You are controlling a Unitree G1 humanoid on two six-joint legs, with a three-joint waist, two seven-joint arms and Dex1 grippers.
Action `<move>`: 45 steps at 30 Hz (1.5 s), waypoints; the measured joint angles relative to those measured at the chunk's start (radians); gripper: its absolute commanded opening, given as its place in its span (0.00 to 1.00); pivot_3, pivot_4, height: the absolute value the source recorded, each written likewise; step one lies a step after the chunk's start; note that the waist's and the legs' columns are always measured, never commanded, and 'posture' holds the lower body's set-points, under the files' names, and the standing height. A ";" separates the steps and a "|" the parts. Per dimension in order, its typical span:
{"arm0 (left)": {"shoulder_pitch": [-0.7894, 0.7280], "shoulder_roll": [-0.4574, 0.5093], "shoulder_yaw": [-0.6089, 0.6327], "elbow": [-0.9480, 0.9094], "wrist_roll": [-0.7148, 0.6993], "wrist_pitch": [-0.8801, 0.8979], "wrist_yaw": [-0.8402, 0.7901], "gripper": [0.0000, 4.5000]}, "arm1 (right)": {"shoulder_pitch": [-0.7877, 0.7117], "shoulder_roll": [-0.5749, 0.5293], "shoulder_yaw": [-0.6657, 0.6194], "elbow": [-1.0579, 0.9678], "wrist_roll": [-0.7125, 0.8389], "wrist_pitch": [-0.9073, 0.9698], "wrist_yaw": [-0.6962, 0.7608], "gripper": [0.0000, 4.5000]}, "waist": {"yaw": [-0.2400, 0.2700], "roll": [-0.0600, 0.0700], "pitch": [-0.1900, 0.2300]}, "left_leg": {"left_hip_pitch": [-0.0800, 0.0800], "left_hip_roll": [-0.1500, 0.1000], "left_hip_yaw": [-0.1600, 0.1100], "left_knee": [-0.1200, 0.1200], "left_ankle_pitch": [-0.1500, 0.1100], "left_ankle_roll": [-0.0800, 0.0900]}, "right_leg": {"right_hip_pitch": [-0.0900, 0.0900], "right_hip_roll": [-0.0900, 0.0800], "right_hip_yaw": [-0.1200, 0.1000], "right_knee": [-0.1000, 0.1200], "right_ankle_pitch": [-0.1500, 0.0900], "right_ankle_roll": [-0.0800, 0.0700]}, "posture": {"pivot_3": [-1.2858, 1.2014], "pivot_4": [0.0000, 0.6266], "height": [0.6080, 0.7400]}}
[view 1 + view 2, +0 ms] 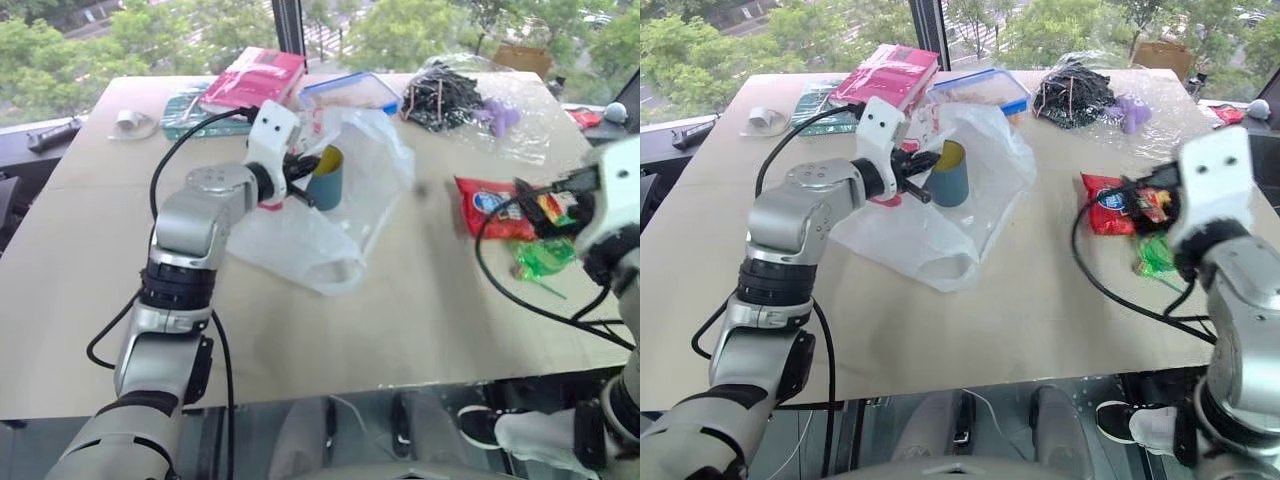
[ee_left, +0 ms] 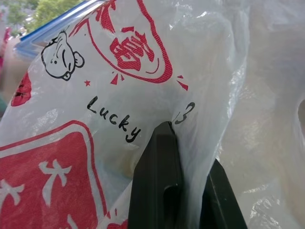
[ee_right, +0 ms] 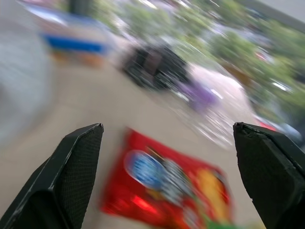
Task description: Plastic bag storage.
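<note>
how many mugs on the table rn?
1. The teal mug stands upright at the table's middle, in the open plastic bag, right beside the left tool. The bag could be hiding more.

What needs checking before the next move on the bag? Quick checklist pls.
1. Left pincer shut on the bag: ok, film pinched between both fingers.
2. Right pincer open and empty: ok, it hangs over the snack packet, apart from the bag.
3. Mug upright: ok, standing in the open bag beside the left pincer.
4. Mug in the bag: ok, the left pincer holds the bag open around it.
5. Mug mouth free of plastic: cannot tell.
6. Lunch box and pink box behind the bag, out of the way: ok.
</note>
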 measured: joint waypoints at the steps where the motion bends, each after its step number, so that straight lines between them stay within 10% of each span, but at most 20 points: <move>1: -0.002 -0.003 -0.005 0.004 0.002 -0.003 -0.003 0.00 | 0.004 0.007 -0.016 -0.001 -0.004 0.010 -0.012 0.98 | -0.002 0.000 0.000 | 0.001 0.000 0.000 0.000 0.000 0.000 | 0.000 0.000 0.000 0.000 0.000 0.000 | 0.52 0.24 1.00; 16: -0.009 -0.024 -0.013 0.005 0.011 -0.008 -0.010 0.00 | 0.122 0.280 -0.185 0.135 0.001 -0.124 -0.118 0.98 | -0.006 0.000 0.000 | 0.001 0.000 0.000 0.000 -0.001 0.001 | 0.000 0.001 0.000 0.000 0.000 0.000 | 0.52 0.24 1.00; 33: -0.009 -0.021 0.020 -0.004 0.002 0.040 0.003 0.00 | 0.223 0.274 -0.171 0.478 0.113 -0.507 -0.105 0.98 | -0.007 0.000 0.000 | 0.001 0.000 0.000 0.000 -0.001 0.001 | 0.001 0.001 0.000 0.000 0.000 0.000 | 0.52 0.24 1.00; 37: -0.009 -0.018 0.021 -0.026 0.001 0.046 0.006 0.00 | 0.236 0.238 -0.146 0.546 0.121 -0.601 -0.100 0.69 | -0.006 0.000 0.000 | 0.001 0.000 0.000 0.000 -0.001 0.001 | 0.001 0.000 0.001 0.000 0.000 0.000 | 0.52 0.24 1.00; 45: -0.009 -0.017 0.026 -0.027 0.001 0.047 0.010 0.00 | 0.310 0.148 -0.076 0.560 0.137 -0.715 -0.050 0.67 | -0.007 0.000 0.000 | 0.002 0.000 0.000 0.000 -0.001 0.001 | 0.001 0.000 0.001 0.000 0.000 0.000 | 0.52 0.24 1.00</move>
